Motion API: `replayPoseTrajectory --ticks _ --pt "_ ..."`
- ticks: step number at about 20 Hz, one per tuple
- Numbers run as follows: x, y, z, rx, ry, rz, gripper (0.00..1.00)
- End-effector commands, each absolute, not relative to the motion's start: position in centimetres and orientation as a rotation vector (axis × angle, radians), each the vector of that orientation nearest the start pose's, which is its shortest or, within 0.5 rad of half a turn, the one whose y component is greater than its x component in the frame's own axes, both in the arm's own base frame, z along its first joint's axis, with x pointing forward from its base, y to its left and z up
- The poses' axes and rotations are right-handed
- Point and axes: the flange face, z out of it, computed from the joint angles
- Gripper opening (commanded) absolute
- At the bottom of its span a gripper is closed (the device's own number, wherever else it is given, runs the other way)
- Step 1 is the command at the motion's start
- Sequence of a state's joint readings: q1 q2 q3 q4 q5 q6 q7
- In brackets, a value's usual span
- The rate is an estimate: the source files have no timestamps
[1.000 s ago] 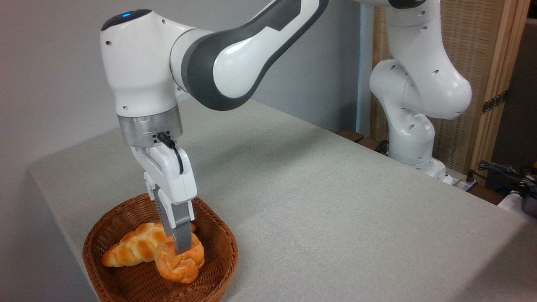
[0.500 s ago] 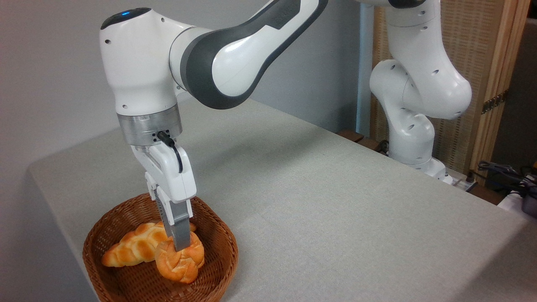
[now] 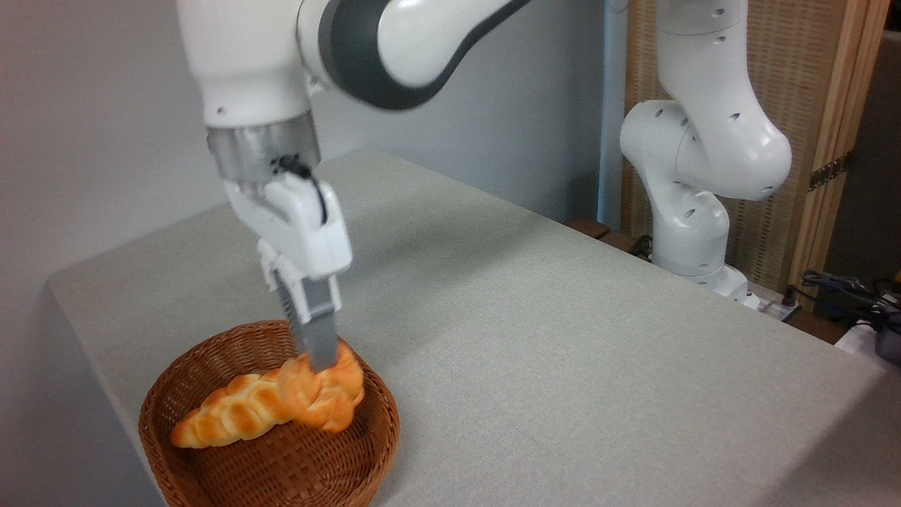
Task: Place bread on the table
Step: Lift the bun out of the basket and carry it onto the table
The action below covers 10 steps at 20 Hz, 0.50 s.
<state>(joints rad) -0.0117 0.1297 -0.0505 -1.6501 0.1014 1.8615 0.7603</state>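
- The table (image 3: 563, 338) is covered in a light grey-beige woven cloth and fills most of the view, running back to a plain grey wall (image 3: 84, 127).
- On the right, behind the table's edge, stands a wooden-framed screen with a pale woven panel (image 3: 795, 91), and dark cables (image 3: 845, 289) lie on a lower surface near it.
- A brown wicker basket (image 3: 183, 458) sits at the table's near left corner.
- A long braided loaf (image 3: 225, 415) lies inside the basket, pointed end toward the lower left.
- The white arm's base (image 3: 690, 204) rises at the right; its links arch over the top of the view and come down on the left, with the wrist pointing almost straight down.
- The gripper (image 3: 320, 362) hangs over the basket with its grey fingers (image 3: 315, 334) pinching the bread (image 3: 331, 398) from above.
- The round knotted bun is held above the basket's floor, about level with the rim, just beside the loaf's thicker end; whether the two touch I cannot tell.
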Motion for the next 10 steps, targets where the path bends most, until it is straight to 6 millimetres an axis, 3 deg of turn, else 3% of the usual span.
replayPoseTrajectory --ticks 1,5,8,10 --pt "57.1 -1.9 56.1 -2.784 1.244 0.085 0.12" --pt "54.4 -2.1 55.6 -2.676 1.272 0.196 0.18" --pt "53.1 -4.1 52.6 -2.559 1.341 0.311 0.21" --pt "52.5 -4.6 50.9 -2.474 1.368 0.382 0.31"
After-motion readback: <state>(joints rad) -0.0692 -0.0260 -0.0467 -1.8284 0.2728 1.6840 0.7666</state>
